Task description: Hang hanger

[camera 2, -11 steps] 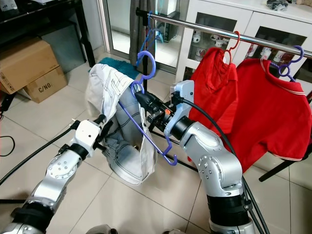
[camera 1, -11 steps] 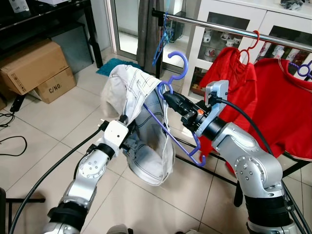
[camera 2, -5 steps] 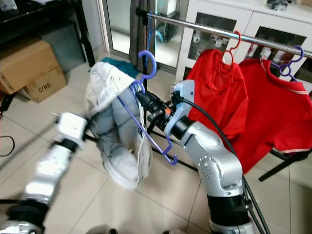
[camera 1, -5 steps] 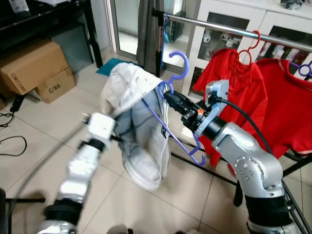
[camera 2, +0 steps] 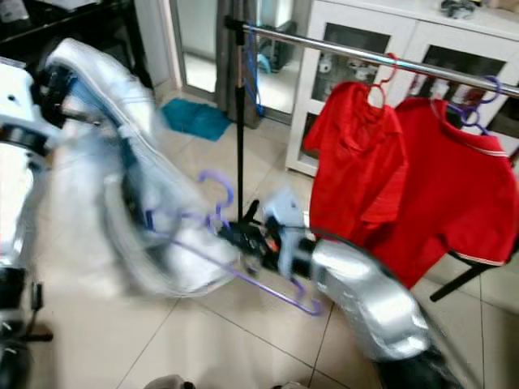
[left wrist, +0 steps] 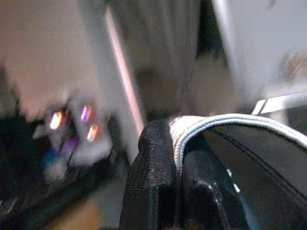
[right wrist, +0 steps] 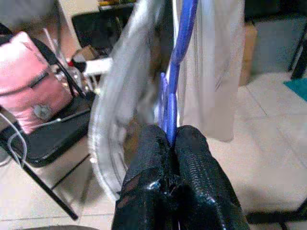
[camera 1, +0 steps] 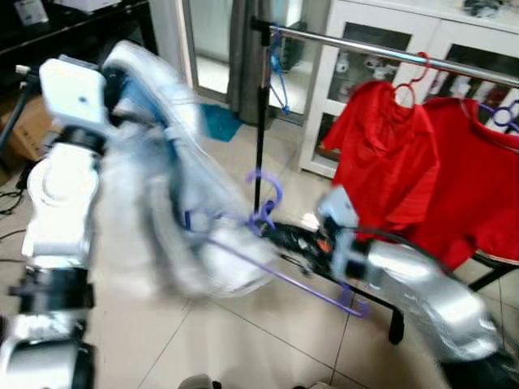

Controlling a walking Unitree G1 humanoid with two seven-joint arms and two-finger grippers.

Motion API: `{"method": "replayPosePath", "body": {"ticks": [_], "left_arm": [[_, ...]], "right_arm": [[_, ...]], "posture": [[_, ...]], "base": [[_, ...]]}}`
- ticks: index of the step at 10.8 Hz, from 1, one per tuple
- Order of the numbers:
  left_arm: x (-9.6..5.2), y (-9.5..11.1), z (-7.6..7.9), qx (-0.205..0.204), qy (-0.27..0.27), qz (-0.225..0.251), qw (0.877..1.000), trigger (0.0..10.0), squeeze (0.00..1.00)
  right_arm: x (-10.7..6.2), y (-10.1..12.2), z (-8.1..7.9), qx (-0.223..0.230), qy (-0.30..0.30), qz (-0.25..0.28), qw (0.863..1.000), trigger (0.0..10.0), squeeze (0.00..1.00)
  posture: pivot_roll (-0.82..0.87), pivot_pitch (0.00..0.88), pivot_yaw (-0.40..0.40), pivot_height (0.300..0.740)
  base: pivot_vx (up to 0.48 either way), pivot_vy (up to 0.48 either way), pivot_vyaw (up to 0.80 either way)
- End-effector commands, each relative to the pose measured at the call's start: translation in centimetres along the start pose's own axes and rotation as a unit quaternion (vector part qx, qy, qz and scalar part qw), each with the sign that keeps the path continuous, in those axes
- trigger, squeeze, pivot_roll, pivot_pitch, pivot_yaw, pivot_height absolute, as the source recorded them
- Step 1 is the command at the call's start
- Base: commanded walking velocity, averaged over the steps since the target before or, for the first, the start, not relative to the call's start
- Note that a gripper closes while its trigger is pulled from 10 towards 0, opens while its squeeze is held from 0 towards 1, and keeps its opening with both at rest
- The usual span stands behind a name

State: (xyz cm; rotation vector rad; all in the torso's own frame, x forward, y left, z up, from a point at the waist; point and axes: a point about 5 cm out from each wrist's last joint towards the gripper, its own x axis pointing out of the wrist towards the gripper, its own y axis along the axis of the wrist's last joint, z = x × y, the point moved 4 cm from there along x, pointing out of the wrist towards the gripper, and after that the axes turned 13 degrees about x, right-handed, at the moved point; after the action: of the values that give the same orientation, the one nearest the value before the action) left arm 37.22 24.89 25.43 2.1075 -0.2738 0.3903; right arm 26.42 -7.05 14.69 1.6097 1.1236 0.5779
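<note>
Right wrist view: right hand (right wrist: 173,143) clamped on purple hanger (right wrist: 178,57) | left hand (left wrist: 165,158) pinched pale garment (camera 1: 162,162), upper left | rail (camera 1: 381,50) unreached, hanging pending.

Both arms are showing rounded silver metal casings with black bands at the joints, the left silver arm (camera 1: 61,203) carrying a white box-shaped wrist housing. The right silver arm (camera 1: 422,292) is presenting smeared by blur. Black textured fingers (right wrist: 192,163) are showing ribbed rubber-like pads.
</note>
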Motion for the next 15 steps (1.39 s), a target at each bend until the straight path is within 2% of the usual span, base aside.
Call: {"method": "replayPosePath", "body": {"ticks": [1, 2, 3, 4, 5, 6, 7, 8, 9, 10, 11, 12, 13, 14, 15], "left_arm": [[-0.3, -1.7, -1.0, 0.0, 0.017, -0.036, 0.999, 0.0, 0.0], [-1.8, -4.4, -0.1, 0.009, -0.008, -0.08, 0.997, 0.0, 0.0], [-2.8, -5.8, 0.9, 0.016, -0.036, -0.104, 0.994, 0.0, 0.0], [-4.9, -7.0, 3.1, -0.045, -0.06, -0.124, 0.989, 0.0, 0.0], [-6.5, -5.8, 5.9, -0.141, -0.089, -0.104, 0.98, 0.0, 0.0], [-8.1, -3.6, 8.7, -0.22, -0.121, -0.086, 0.964, 0.0, 0.0], [-9.3, -2.8, 10.2, -0.238, -0.134, -0.099, 0.957, 10.0, 0.0], [-10.2, -2.5, 11.3, -0.246, -0.147, -0.114, 0.951, 10.0, 0.0], [-11.6, -2.4, 12.0, -0.214, -0.171, -0.134, 0.952, 10.0, 0.0], [-12.0, -3.2, 11.4, -0.18, -0.138, -0.161, 0.961, 10.0, 0.0], [-12.4, -3.6, 11.0, -0.168, -0.115, -0.174, 0.964, 10.0, 0.0], [-13.6, -3.6, 11.0, -0.177, -0.095, -0.205, 0.958, 10.0, 0.0], [-13.6, -2.7, 11.0, -0.199, -0.1, -0.183, 0.958, 10.0, 0.0], [-13.0, -2.6, 10.0, -0.19, -0.049, -0.168, 0.966, 10.0, 0.0], [-12.4, -2.2, 9.3, -0.2, -0.016, -0.151, 0.968, 10.0, 0.0]], "right_arm": [[-1.0, 1.5, 0.1, 0.001, 0.001, 0.027, 1.0, 0.0, 0.0], [-2.4, 3.3, 1.5, 0.022, -0.03, 0.077, 0.996, 0.0, 0.0], [-3.5, 4.3, 2.3, 0.035, -0.048, 0.108, 0.992, 0.0, 0.0], [-4.9, 5.4, 2.8, 0.06, -0.07, 0.154, 0.984, 0.0, 0.0], [-4.9, 4.9, 3.6, 0.07, -0.109, 0.159, 0.979, 0.0, 0.0], [-4.3, 4.2, 5.9, 0.075, -0.217, 0.164, 0.959, 0.0, 0.0], [-3.7, 3.6, 6.9, 0.099, -0.271, 0.185, 0.939, 10.0, 0.0], [-3.0, 2.3, 7.1, 0.076, -0.298, 0.172, 0.936, 10.0, 0.0], [-3.0, 0.3, 7.9, 0.119, -0.359, 0.187, 0.907, 10.0, 0.0], [-3.7, 1.0, 8.3, 0.097, -0.382, 0.203, 0.896, 10.0, 0.0], [-4.6, 1.4, 8.9, 0.082, -0.405, 0.219, 0.884, 10.0, 0.0], [-5.6, 1.4, 9.4, 0.083, -0.428, 0.237, 0.868, 10.0, 0.0], [-6.0, 1.2, 9.4, 0.083, -0.447, 0.252, 0.854, 10.0, 0.0], [-4.8, 0.7, 8.4, 0.097, -0.401, 0.232, 0.881, 10.0, 0.0], [-4.8, 0.5, 8.4, 0.094, -0.406, 0.23, 0.879, 10.0, 0.0]], "posture": [[-0.02, 0.0, 0.013, 0.74], [-0.02, 0.0, 0.007, 0.74], [-0.02, 0.0, 0.006, 0.74], [-0.03, 0.0, 0.013, 0.74], [-0.04, 0.0, 0.026, 0.74], [-0.05, 0.0, 0.035, 0.74], [-0.03, 0.0, 0.015, 0.74], [-0.02, 0.0, 0.006, 0.74], [-0.02, 0.0, 0.001, 0.74], [-0.02, 0.0, 0.001, 0.74], [-0.02, 0.0, -0.005, 0.74], [-0.02, 0.0, -0.01, 0.74], [-0.02, 0.0, -0.011, 0.74], [-0.02, 0.003, -0.013, 0.74], [-0.02, 0.009, -0.018, 0.74]], "base": [[0.0, 0.0, 0.0], [0.0, 0.0, 0.0], [0.0, 0.0, 0.0], [0.0, 0.0, 0.0], [0.0, 0.0, 0.0], [0.0, 0.0, 0.0], [0.0, 0.0, 0.0], [0.0, 0.0, 0.0], [0.0, 0.0, 0.0], [0.0, 0.0, -0.8], [0.0, 0.0, -0.8], [0.0, 0.0, -0.8], [0.0, 0.0, -0.8], [0.0, 0.0, -0.8], [0.0, 0.0, -0.8]]}}
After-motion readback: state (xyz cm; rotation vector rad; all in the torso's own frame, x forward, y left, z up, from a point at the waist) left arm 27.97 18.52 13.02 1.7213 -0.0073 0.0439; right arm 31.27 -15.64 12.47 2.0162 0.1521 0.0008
